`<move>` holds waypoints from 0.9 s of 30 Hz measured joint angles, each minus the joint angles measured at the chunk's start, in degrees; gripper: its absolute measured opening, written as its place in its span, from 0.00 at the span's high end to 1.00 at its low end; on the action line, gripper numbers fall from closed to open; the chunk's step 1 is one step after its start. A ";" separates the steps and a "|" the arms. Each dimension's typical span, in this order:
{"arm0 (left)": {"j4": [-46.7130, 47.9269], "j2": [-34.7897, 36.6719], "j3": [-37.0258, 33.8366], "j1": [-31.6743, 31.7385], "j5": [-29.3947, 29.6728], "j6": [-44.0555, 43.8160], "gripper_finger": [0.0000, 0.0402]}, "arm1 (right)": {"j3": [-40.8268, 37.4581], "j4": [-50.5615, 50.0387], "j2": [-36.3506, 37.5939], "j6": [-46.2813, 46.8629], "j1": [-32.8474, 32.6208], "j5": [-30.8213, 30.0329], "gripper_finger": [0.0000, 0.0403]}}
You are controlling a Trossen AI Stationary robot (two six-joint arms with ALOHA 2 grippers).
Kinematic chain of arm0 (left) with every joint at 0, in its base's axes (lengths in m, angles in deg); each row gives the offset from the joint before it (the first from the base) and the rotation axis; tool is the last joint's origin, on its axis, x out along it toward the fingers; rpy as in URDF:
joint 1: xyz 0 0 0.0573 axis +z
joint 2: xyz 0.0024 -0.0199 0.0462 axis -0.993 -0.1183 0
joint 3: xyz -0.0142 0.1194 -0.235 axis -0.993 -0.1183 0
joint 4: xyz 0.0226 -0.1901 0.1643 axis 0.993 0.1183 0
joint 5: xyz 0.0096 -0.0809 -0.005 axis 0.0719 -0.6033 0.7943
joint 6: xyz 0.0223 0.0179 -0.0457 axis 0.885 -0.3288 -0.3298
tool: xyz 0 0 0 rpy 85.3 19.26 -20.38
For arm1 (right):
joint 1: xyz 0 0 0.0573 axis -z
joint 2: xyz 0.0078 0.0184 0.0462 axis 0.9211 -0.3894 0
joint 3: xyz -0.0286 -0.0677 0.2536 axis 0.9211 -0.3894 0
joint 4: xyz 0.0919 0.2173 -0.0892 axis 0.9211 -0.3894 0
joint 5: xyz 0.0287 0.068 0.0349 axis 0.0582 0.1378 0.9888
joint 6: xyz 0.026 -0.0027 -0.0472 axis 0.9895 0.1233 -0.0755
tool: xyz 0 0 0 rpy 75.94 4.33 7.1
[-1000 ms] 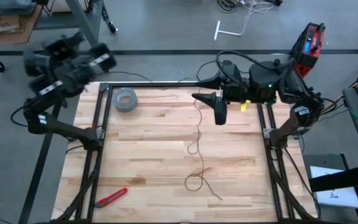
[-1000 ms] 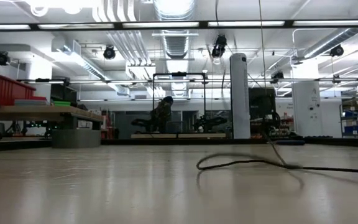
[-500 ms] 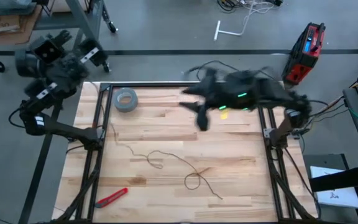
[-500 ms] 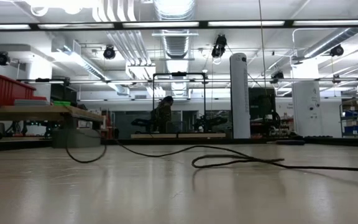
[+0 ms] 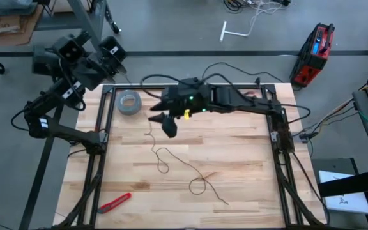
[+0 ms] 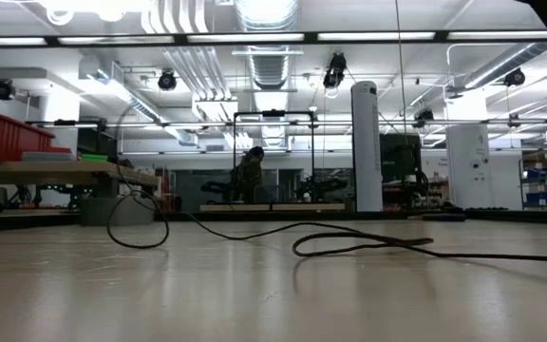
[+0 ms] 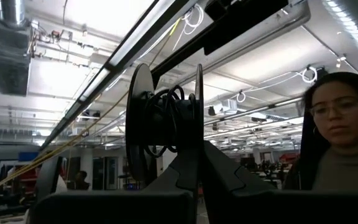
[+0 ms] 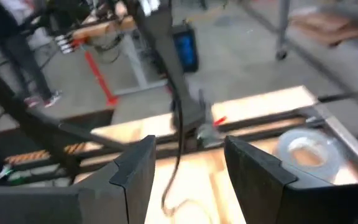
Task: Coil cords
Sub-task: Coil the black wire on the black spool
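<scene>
The left end effector (image 7: 194,168) is raised past the far-left corner of the surface (image 5: 248,166), and its two fingers are pinched on the small black reel (image 7: 163,121) — the disc stands on edge between them, with loops of thin black cord wound on its hub. In the high view this end effector (image 5: 98,54) sits outside the frame rail, above the floor rather than the wood.

The right end effector (image 5: 165,121) reaches across to the far-left part of the surface, just beside the grey tape roll (image 5: 129,102). Its fingers (image 8: 260,171) stand well apart, and the cord (image 8: 178,146) hangs down in the gap between them without being gripped.

The cord (image 5: 171,163) runs down from there onto the wood — it wanders toward the middle, makes a small loop, then a second loop nearer the front edge, and ends in a loose tail. In the low view the cord (image 6: 349,242) lies in flat curves, with one strand rising off the surface at the left.

A red-handled tool (image 5: 114,202) lies near the front-left corner, well apart from the cord. A person (image 7: 340,137) shows beyond the reel in the left wrist view.
</scene>
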 joint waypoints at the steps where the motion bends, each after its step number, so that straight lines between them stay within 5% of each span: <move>1: 0.00 0.06 0.00 0.00 -0.02 0.02 1.00 | -0.01 0.37 -0.52 0.55 0.03 2.23 0.54; 12: 0.26 0.11 0.00 0.00 0.36 0.88 1.00 | 0.10 11.36 -5.25 5.88 -0.22 11.64 0.54; 21: 0.37 -0.26 0.00 0.02 1.88 2.32 1.00 | 0.00 14.10 -6.97 6.16 -0.12 10.12 0.55; 27: 0.56 -0.23 0.00 0.04 2.03 2.33 1.00 | 0.09 13.86 -5.77 2.97 -0.14 8.29 0.75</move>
